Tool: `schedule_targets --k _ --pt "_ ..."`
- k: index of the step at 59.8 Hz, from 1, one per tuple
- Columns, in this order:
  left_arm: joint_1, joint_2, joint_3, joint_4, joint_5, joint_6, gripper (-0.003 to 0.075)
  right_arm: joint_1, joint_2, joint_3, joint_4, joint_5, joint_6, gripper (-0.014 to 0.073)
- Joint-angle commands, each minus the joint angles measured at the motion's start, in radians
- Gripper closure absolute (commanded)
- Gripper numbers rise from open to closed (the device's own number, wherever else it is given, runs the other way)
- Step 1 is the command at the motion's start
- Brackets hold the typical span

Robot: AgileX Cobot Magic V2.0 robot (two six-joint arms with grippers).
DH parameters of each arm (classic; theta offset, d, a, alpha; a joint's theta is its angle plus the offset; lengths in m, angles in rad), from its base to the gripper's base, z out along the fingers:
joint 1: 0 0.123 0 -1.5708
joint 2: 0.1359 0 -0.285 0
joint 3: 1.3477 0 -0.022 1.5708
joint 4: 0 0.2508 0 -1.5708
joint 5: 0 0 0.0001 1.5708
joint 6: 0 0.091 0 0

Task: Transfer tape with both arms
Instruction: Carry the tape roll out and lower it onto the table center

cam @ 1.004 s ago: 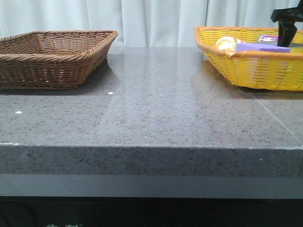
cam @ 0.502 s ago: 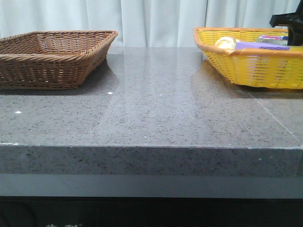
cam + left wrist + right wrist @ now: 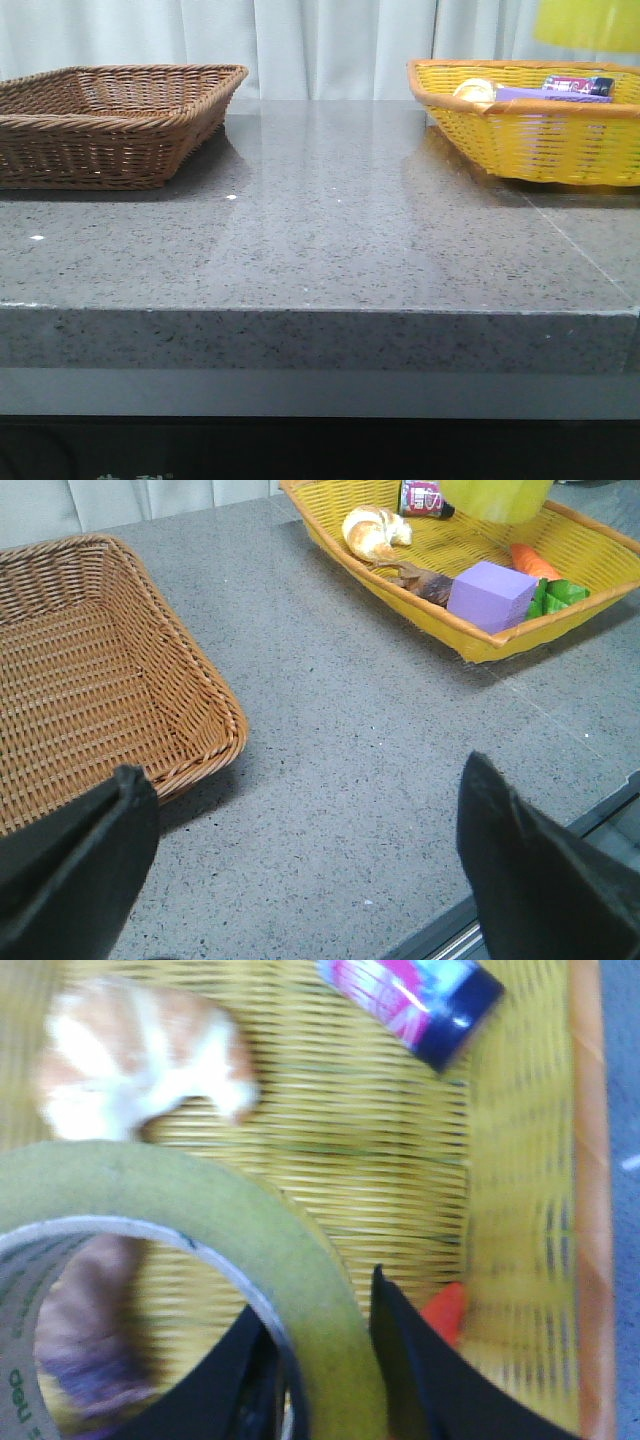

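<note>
Right wrist view shows the right jaws clamped across the wall of the tape (image 3: 200,1250), one finger inside its core, holding it clear above the yellow basket (image 3: 520,1210) so it can be passed over. The left gripper (image 3: 300,870) hovers over the desk (image 3: 340,740), jaws wide apart, likely ready to receive.

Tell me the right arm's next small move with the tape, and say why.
Probably carry the tape toward the table's middle for a handover. The right gripper is shut on the roll's wall, lifted above the yellow basket, and the left gripper hangs open near the brown basket.
</note>
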Motion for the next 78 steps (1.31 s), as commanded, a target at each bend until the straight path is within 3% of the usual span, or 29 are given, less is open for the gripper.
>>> schedule_targets --k 1,27,37,67,73,78 --pt "-0.009 0.005 -0.035 -0.01 -0.071 0.0 0.012 0.047 -0.113 -0.034 0.052 -0.035 -0.015 0.0454" --pt "-0.009 0.005 -0.035 -0.01 -0.071 0.0 0.012 0.408 -0.144 0.007 0.041 -0.051 -0.019 0.0454" --pt "-0.009 0.005 -0.035 -0.01 -0.071 0.0 0.012 0.493 -0.11 0.046 0.011 -0.051 -0.019 0.0454" --pt "-0.009 0.005 -0.035 -0.01 -0.071 0.0 0.012 0.53 0.084 0.049 -0.027 -0.057 -0.019 0.0444" --pt "-0.009 0.005 -0.035 -0.01 -0.071 0.0 0.012 0.53 0.099 0.049 -0.029 -0.057 -0.019 0.0394" --pt "-0.009 0.005 -0.035 -0.01 -0.071 0.0 0.012 0.53 0.097 0.048 -0.029 -0.061 -0.019 0.0298"
